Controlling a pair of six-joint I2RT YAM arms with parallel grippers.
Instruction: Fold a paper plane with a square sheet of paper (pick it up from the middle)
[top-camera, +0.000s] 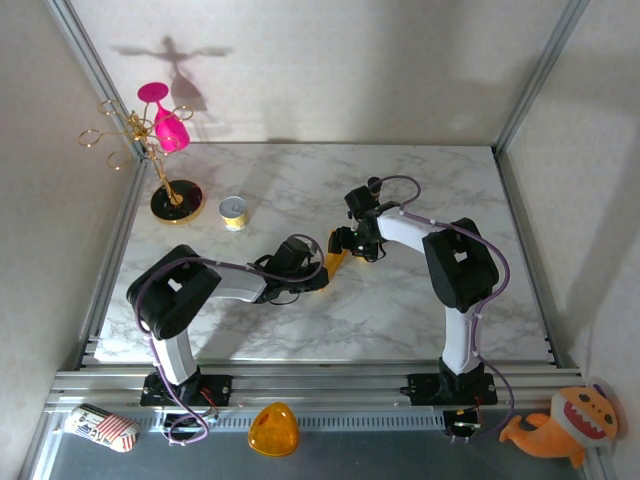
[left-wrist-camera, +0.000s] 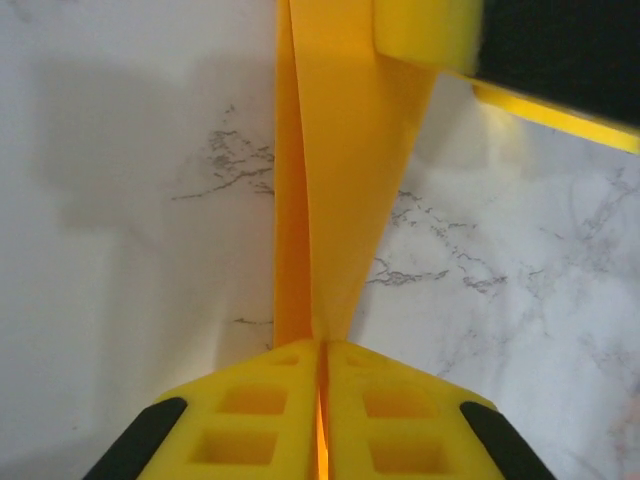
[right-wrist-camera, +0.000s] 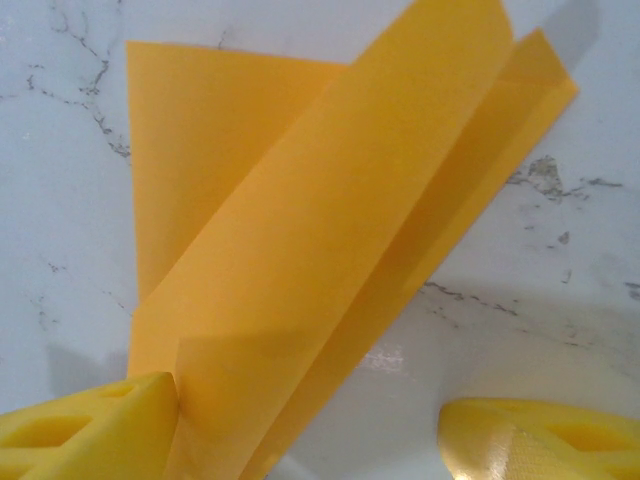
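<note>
The orange-yellow sheet of paper is folded lengthwise into a narrow creased wedge, shaped like a paper plane, and sits mid-table between the two grippers. My left gripper is shut on one end of it. In the left wrist view the yellow fingers press together on the paper's crease. My right gripper stands open around the other end. In the right wrist view the layered flaps of the paper touch the left finger, while the right finger stands well apart from it.
A gold stand with a pink glass and a small yellow tin stand at the back left. Off the table's near edge lie an orange plastic dome, an orange plush toy and a striped pouch. Metal frame rails border the marble top.
</note>
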